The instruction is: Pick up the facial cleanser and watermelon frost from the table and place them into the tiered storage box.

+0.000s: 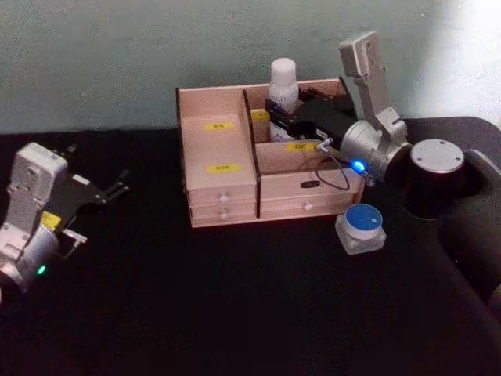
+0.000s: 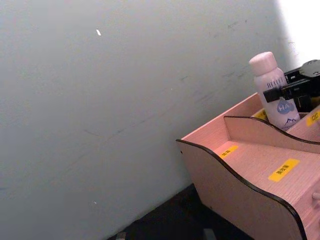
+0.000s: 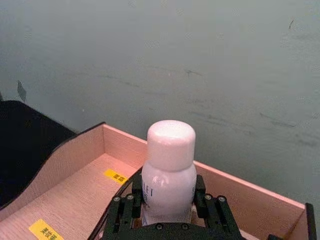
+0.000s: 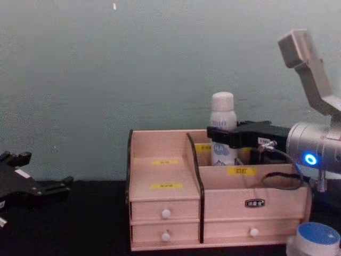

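- Cleanser (image 3: pixel 169 165) stands upright in the rear compartment of the box (image 1: pixel 221 188), just right of the centre divider (image 1: pixel 249 129), with the right gripper (image 4: pixel 222 134) clamped around its body below the cap.
- Its base is hidden behind the box walls, so I cannot tell whether it rests on the compartment floor. If the jaws open while it hangs above the floor, it could drop, bounce and tip over.
- It is tall and narrow, so I judge it top-heavy. A finger dragging on the label as the gripper backs away could pull it over against the divider or the back wall.
- The grip sits close to the box's upper edges. A sideways or low retreat could knock the light wooden box and slide it on the table (image 1: pixel 235 305).
- A loose cable (image 1: pixel 338 178) loops from the right wrist over the front of the box. It might snag on an edge or a knob during the retreat.
- Jar (image 1: pixel 361 228) waits on the table just in front of the box's right corner, beneath the right arm. A careless descent could nudge it away or pin it against the drawers.
- Left gripper (image 1: pixel 113 186) is parked far left over the table, fingers apart and empty, so it poses little risk.
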Robot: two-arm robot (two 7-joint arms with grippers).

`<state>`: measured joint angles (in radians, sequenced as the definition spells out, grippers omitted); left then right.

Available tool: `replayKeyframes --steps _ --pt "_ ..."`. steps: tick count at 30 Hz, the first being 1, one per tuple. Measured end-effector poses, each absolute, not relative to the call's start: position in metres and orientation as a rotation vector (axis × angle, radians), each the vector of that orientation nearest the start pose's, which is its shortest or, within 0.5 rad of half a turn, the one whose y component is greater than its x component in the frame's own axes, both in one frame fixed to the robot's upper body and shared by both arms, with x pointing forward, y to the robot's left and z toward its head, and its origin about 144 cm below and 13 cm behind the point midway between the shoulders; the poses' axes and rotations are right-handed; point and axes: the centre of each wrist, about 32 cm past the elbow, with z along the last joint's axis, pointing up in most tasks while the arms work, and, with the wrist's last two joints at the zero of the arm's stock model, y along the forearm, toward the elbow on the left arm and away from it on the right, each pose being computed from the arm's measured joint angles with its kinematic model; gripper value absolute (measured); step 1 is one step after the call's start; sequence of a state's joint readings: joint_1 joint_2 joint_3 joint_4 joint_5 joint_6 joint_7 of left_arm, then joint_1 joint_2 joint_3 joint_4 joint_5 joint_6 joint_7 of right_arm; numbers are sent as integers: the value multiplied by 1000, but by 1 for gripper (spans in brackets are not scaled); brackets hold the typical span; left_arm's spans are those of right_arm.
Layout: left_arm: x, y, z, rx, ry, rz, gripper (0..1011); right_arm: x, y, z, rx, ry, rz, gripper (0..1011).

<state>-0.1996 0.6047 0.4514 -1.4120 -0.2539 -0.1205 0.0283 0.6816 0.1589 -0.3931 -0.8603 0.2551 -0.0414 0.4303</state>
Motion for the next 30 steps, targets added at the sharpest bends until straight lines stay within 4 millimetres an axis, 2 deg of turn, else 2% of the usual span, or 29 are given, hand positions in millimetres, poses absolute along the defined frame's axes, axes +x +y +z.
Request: replayKeyframes --steps 30 --pt "489 310 1140 304 -285 1248 1001 632 -214 1178 -160 -13 -955 595"
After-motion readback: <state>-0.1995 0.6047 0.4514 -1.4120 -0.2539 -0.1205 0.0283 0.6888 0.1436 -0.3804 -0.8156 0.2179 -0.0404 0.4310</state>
